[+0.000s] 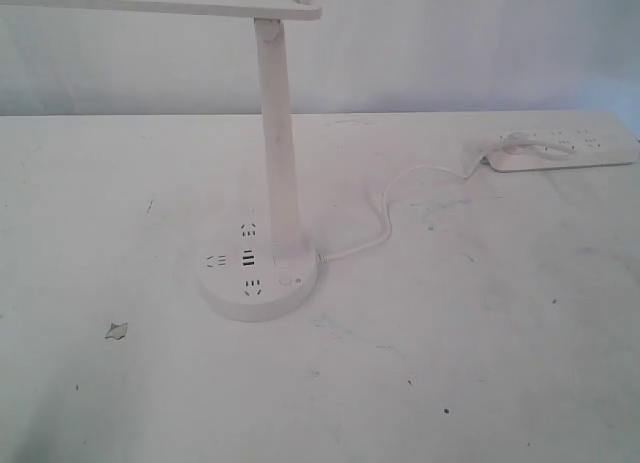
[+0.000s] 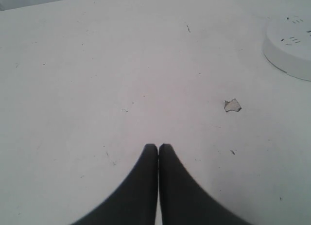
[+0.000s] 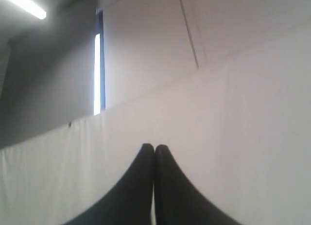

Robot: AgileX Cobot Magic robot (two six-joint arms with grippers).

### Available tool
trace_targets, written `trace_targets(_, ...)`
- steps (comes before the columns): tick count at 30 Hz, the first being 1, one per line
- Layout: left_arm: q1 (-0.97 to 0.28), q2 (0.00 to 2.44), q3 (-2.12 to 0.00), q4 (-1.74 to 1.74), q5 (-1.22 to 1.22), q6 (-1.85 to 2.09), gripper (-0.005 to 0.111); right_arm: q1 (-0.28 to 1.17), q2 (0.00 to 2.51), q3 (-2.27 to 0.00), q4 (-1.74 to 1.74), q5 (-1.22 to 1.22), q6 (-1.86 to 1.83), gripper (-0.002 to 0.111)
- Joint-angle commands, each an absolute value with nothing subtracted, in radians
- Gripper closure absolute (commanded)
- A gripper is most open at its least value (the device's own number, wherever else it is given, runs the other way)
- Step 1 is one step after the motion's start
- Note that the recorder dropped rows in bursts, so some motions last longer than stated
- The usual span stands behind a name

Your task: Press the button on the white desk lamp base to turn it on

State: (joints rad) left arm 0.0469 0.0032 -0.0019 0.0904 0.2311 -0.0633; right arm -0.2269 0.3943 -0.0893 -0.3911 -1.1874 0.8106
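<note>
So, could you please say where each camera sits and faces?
Exterior view: off the arms, looking down at the white desk lamp base and power strip; no arm shows.
Left wrist view: on that arm, looking down at the table past the shut left gripper.
Right wrist view: past the shut right gripper, facing a wall and ceiling light.
Exterior and left wrist share the base and a scrap.

A long white power strip (image 1: 570, 148) is seen at the upper right of the frame, on the white table (image 1: 480, 363); a small pale scrap (image 1: 117, 330) is seen lying at the lower left
</note>
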Motion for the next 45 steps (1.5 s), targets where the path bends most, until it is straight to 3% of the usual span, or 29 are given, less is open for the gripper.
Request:
trace_targets(1, 0.047, 0.000, 0.000, 0.084, 0.232, -0.064, 0.107, -0.228, 0.736, -0.182, -0.600, -1.221, 0.705, 0.108)
trace_targets(5, 0.047, 0.000, 0.000, 0.084, 0.232, -0.064, 0.107, -0.216, 1.044, -0.239, -0.683, -1.221, 0.687, 0.108)
trace_targets(10, 0.047, 0.000, 0.000, 0.084, 0.232, -0.064, 0.107, 0.044, 1.267, -0.262, -0.870, -1.221, 0.594, 0.108)
trace_targets(17, 0.047, 0.000, 0.000, 0.084, 0.232, -0.064, 0.107, 0.307, 1.486, -0.277, -0.686, -1.221, 0.455, 0.108)
trace_targets(33, 0.047, 0.000, 0.000, 0.084, 0.232, -0.064, 0.107, 0.489, 1.751, -0.600, -0.571, -0.723, 0.567, 0.108)
trace_targets(45, 0.047, 0.000, 0.000, 0.084, 0.232, -0.064, 0.107, 0.523, 1.908, -0.811, -0.482, -0.506, 0.585, 0.108)
